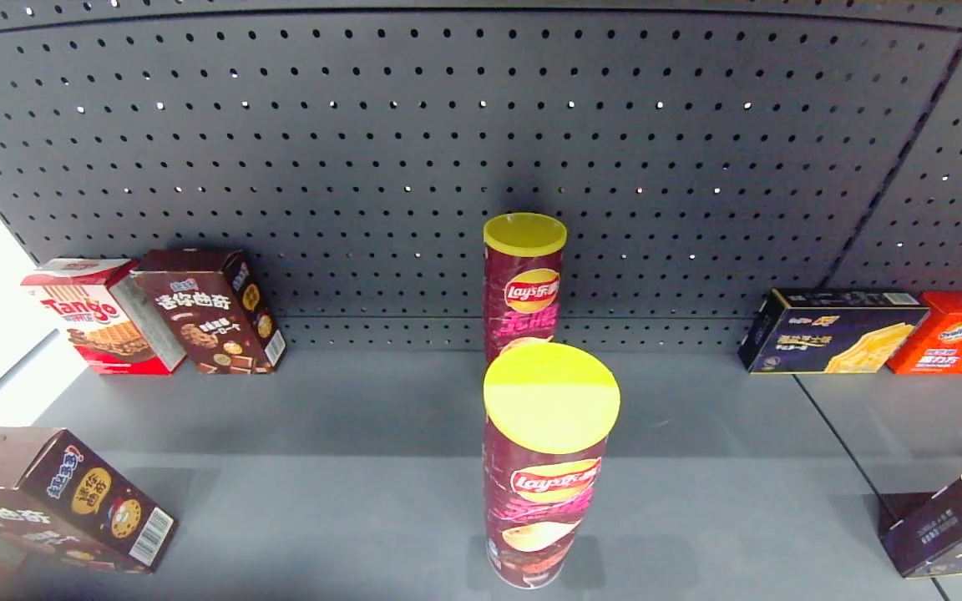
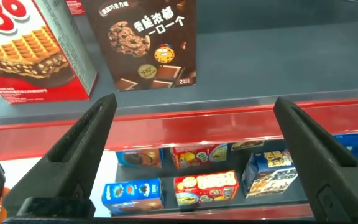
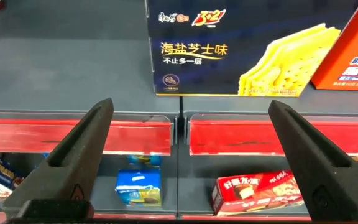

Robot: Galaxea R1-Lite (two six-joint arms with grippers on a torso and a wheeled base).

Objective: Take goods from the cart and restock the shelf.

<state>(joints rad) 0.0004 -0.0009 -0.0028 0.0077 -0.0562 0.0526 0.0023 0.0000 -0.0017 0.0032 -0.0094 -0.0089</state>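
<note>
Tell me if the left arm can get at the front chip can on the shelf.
Probably yes: the front chip can stands alone near the shelf edge, bare shelf to its left, and the left gripper is open.

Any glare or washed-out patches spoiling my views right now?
Head view: washed-out white beyond the left end of the shelf, beside the wafer box; the pegboard lines bow from lens distortion. Both wrist views: even light, no strong glare.

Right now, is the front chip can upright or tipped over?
Upright: the front can stands on its base on the shelf, with its yellow lid facing up.
</note>
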